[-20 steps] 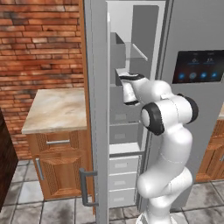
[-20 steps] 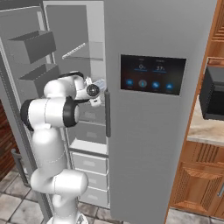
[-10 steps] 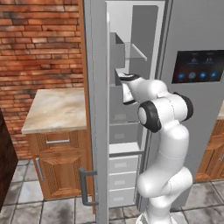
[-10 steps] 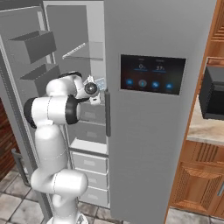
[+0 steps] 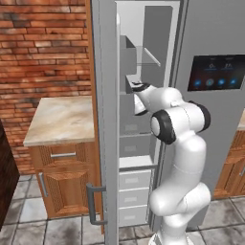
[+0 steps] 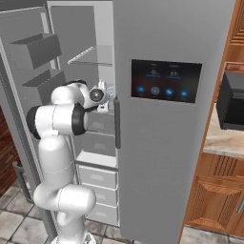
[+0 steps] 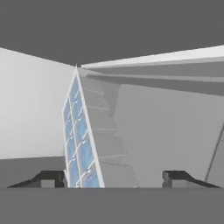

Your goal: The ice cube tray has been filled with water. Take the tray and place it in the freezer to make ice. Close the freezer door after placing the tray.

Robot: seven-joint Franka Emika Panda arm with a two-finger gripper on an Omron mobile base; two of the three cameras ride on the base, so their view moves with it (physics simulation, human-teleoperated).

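In the hand view the ice cube tray stands tilted on its long edge inside the freezer, its pale blue water cells facing left. My gripper is open, its fingers wide apart, with the tray's near end next to the left one. From the right base my gripper reaches over a freezer shelf at chest height, a bit of the tray showing beyond it. The freezer door stands wide open, seen edge-on, and also at the left of the right base view.
The fridge's other door with the dark display panel is shut, right beside my arm. Door bins hang to the left of the hand. Pale drawers sit below. A stone counter on wooden cabinets flanks the open door.
My arm has barely shifted, the hand staying over the same shelf inside the freezer. The fingers have parted, and the tray now leans free between them.
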